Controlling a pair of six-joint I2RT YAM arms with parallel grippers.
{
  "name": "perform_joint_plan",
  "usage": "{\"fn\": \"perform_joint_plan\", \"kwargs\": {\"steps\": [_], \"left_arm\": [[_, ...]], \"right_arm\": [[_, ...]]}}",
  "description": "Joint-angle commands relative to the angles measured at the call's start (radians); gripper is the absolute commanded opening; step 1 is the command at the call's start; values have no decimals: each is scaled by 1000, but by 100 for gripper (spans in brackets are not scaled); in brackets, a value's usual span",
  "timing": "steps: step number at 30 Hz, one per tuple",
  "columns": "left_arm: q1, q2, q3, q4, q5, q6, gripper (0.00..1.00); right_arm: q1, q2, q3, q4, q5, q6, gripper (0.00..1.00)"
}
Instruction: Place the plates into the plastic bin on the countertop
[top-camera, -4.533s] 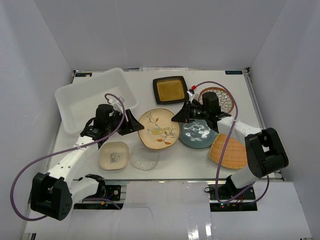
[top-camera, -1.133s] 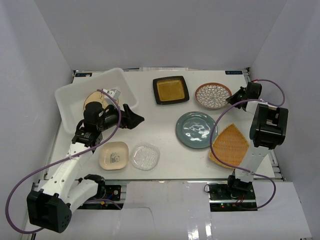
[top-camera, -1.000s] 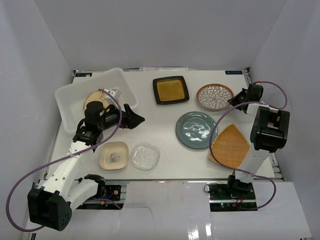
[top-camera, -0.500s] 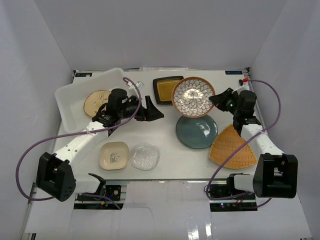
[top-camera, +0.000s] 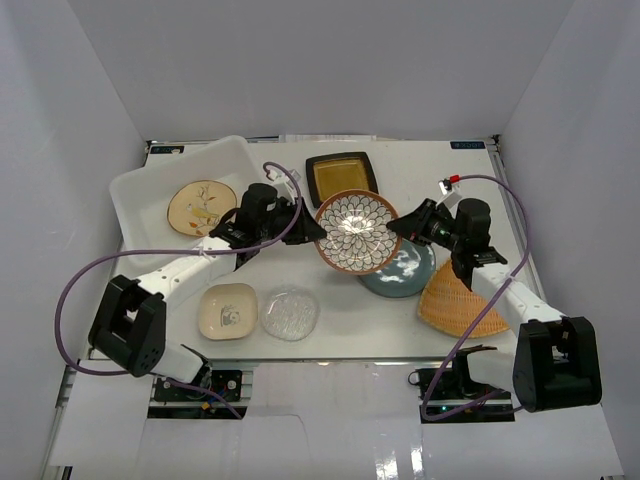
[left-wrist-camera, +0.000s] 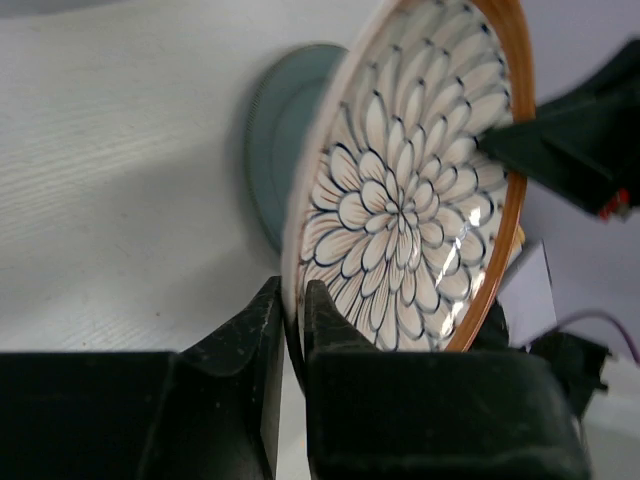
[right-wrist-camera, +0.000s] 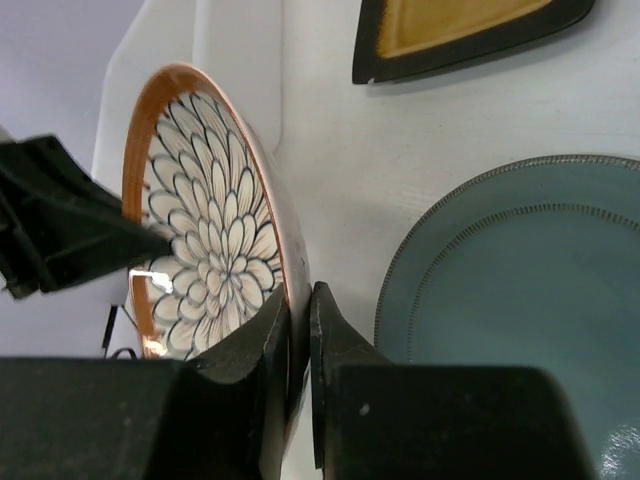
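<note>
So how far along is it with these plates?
One of seven: the tan floral plate lies in the plastic bin. In hand: the petal-patterned plate, tilted, with the left gripper and right gripper both pinching its rim. Left on the countertop: the amber square plate, teal plate, orange woven plate, small cream square dish and clear glass dish.

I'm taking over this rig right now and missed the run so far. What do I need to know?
Left gripper: shut on the petal-patterned plate at its rim.
Right gripper: shut on the opposite rim of that plate. The plate hangs tilted above the countertop, likely mid hand-off.
Done: tan floral plate in the plastic bin.
Left: the held plate, plus amber square plate, teal plate, orange woven plate, cream square dish and clear glass dish, all on the countertop.
</note>
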Motion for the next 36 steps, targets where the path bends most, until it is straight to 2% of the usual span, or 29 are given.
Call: {"fn": "perform_joint_plan", "kwargs": {"steps": [1,3,4,5,6,7,9,10,12,13,16,19,22,29,36], "left_arm": [[1,-2,3,24,-52,8,13],[3,-2,21,13,-66,11,0],[3,-4,30,-8,-75,14,0],[3,-13,40,-19,-88,19,0],[4,-22,60,-39,-115,20,0],[4,-33,72,-51,-137,20,0],[35,-76,113,-68,-157,16,0],[85,-91,129,-79,-151,10,0],[154,-140,155,-89,-122,-24,0],[238,-157,172,-97,-111,-39,0],[366,-215,173,-112,-97,-81,0],[560,-263,129,-97,-63,-137,0],[654,-281,90,-97,-124,-145,0],[724,-206,17,-123,-268,-81,0],[742,-90,21,-126,-322,-52,0]], "right_arm": [[8,-36,5,169,-97,79,8],[8,-38,2,164,-93,77,9],[9,-39,3,149,-91,71,15],[9,-42,6,138,-85,66,25],[9,-50,9,120,-75,51,54],[9,-56,15,89,-70,43,68],[9,-86,12,71,-56,36,91],[9,-99,9,66,-54,30,94],[9,-134,8,42,-48,20,97],[11,-145,2,26,-44,8,97],[16,-177,-15,17,-31,-7,96],[31,-173,-37,17,-24,-23,95],[57,-148,-43,17,-9,-36,94],[117,-39,-6,11,65,-90,90],[131,162,169,-50,91,-184,86]]}}
